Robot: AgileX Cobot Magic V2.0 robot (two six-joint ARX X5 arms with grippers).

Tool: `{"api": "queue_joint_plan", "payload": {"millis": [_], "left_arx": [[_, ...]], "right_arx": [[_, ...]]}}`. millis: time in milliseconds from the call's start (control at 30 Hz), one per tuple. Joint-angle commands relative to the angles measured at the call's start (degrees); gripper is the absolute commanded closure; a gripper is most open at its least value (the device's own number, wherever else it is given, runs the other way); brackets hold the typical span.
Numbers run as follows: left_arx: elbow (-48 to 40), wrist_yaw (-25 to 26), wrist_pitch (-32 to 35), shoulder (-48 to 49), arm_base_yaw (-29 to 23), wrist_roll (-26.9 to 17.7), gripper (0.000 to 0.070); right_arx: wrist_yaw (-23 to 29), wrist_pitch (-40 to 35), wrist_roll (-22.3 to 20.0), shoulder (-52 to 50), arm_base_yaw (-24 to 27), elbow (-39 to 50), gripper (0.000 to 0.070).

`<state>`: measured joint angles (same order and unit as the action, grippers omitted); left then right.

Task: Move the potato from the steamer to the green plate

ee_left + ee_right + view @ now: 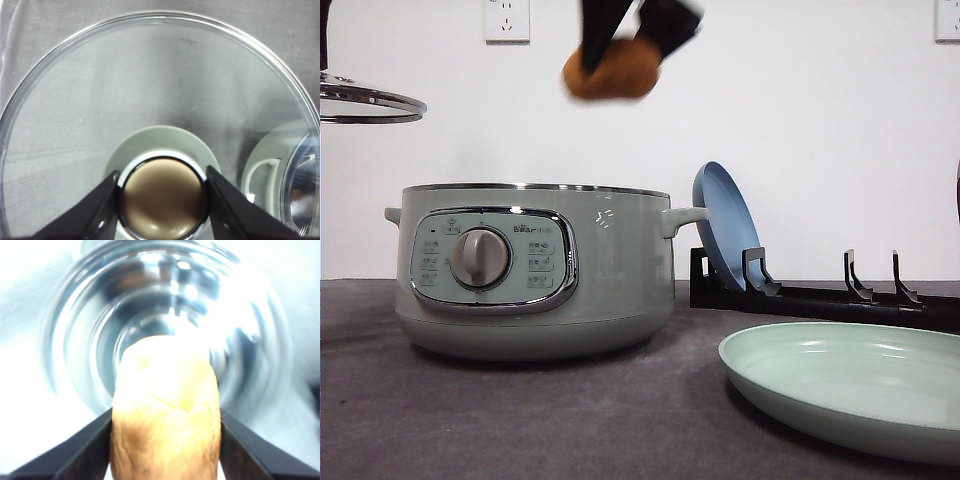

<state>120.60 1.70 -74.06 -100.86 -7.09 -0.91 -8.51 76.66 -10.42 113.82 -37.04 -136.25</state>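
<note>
The orange-brown potato point(611, 77) hangs high above the sage-green steamer point(535, 270), pinched in my right gripper point(625, 45); the wrist view shows the potato point(165, 410) between the black fingers point(70, 455) with the shiny steamer bowl point(165, 305) blurred below. The steamer stands open at centre-left. Its glass lid point(365, 102) is held up at far left by my left gripper point(162, 197), shut on the lid's knob point(162, 197). The pale green plate point(850, 390) lies at front right, away from both grippers.
A blue plate point(723, 225) leans upright in a black dish rack point(820, 295) behind the green plate. The dark tabletop point(570, 420) stretches in front of the steamer. A white wall point(800, 120) stands behind.
</note>
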Motion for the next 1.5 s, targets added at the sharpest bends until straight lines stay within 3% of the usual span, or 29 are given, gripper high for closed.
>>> {"api": "queue_joint_plan", "payload": {"millis": [0, 233, 400, 700, 1067, 1233, 1467], "left_arx": [[2.45, 0.24, 1.47, 0.55, -0.02, 0.07, 0.0690], [2.45, 0.24, 1.33, 0.55, -0.02, 0.07, 0.0690], [2.45, 0.24, 1.14, 0.55, -0.02, 0.07, 0.0690], [2.45, 0.24, 1.01, 0.55, 0.18, 0.09, 0.0690], [2.45, 0.24, 0.85, 0.55, 2.30, 0.09, 0.0690], [2.45, 0.24, 0.85, 0.55, 3.45, 0.09, 0.0690], [2.45, 0.24, 0.88, 0.55, 4.64, 0.07, 0.0690]], "right_arx": [[1.35, 2.98, 1.08, -2.75, 0.01, 0.12, 0.0363], [4.51, 4.18, 1.44, -20.18, 1.72, 14.38, 0.0367], [4.46, 2.98, 2.78, -33.15, 3.46, 28.06, 0.0458], [4.02, -3.00, 8.75, -50.04, 5.90, 53.36, 0.0459], [3.95, -20.32, 16.68, -55.01, 5.90, 81.99, 0.0459], [4.09, -33.07, 21.53, -55.01, 5.89, 90.87, 0.0459], [4.34, -48.13, 24.56, -54.34, 5.91, 99.64, 0.0459]]}}
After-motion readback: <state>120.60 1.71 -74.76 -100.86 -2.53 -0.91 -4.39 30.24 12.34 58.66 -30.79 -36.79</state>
